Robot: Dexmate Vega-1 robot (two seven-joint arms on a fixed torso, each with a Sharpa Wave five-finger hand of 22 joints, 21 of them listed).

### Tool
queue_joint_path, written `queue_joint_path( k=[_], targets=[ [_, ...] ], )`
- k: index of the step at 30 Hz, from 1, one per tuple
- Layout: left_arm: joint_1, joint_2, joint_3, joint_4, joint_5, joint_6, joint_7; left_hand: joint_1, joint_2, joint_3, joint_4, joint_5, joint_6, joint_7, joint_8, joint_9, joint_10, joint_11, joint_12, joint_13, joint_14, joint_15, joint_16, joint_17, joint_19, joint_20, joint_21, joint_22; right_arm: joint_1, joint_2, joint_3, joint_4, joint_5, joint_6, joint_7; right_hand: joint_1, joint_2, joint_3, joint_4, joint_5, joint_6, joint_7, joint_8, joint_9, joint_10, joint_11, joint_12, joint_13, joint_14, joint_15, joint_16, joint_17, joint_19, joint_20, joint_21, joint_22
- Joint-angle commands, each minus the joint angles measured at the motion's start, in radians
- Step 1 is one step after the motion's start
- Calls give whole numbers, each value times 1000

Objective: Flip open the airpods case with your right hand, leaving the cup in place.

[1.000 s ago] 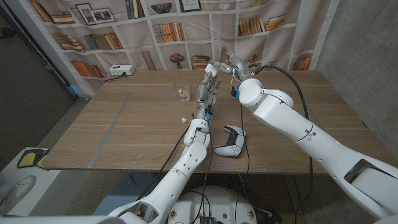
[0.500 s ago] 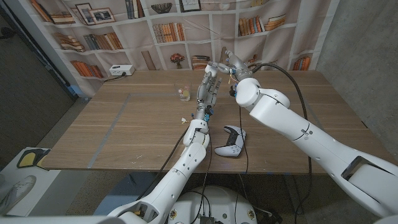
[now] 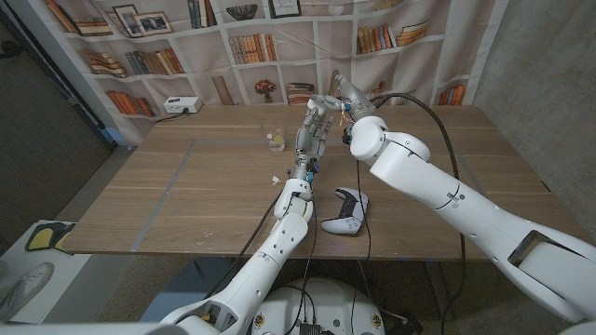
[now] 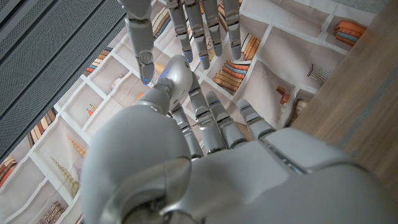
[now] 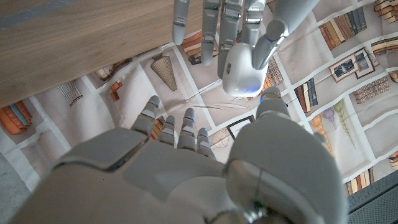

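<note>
White and rounded, the airpods case (image 5: 239, 76) sits raised above the wooden table (image 3: 205, 177), pinched in the fingertips of my left hand (image 3: 313, 126). My right hand (image 3: 346, 96) faces it just beside, fingers apart and holding nothing. The case lies straight ahead of my right fingertips (image 4: 200, 59), which point toward it. I cannot tell its hinge side, so I judge the flip depends on finding the lid edge. The cup (image 3: 276, 140) stands on the table, apart from both hands.
</note>
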Motion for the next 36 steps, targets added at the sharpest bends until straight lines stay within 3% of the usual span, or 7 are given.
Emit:
queue_joint_path(
  k=[1, 33, 36],
  targets=[
    [8, -1, -6, -5, -11, 5, -12, 0, 13, 9, 10, 3, 12, 1, 5, 3, 64, -62, 0, 75, 18, -38, -2, 3, -8, -1, -1, 2, 1, 12, -9, -1, -18, -23, -5, 19, 4, 5, -6, 7, -1, -6, -1, 3, -3, -5, 0, 0, -4, -4, 2, -1, -3, 4, 6, 2],
    [9, 2, -12, -2, -27, 14, -46, 1, 16, 10, 14, 3, 25, 12, 1, 1, 68, -63, 2, 84, 47, -43, 19, 24, -8, -5, -2, 2, -4, 24, -7, -5, -30, -48, -23, 73, 38, 36, -16, 7, 10, -25, 6, 2, -7, -26, 7, -7, -6, -34, 6, -2, 7, 0, 11, 0],
    [10, 3, -12, -3, -27, 15, -48, 3, 17, 10, 14, 2, 26, 15, 0, 1, 69, -63, 3, 86, 63, -44, 29, 30, 4, -14, 3, 2, -5, 26, -8, -4, -30, -47, -24, 76, 42, 38, -15, 7, 16, -30, 8, 2, -5, -28, 9, -7, -6, -38, 7, -2, 9, 0, 11, 0]
  ],
)
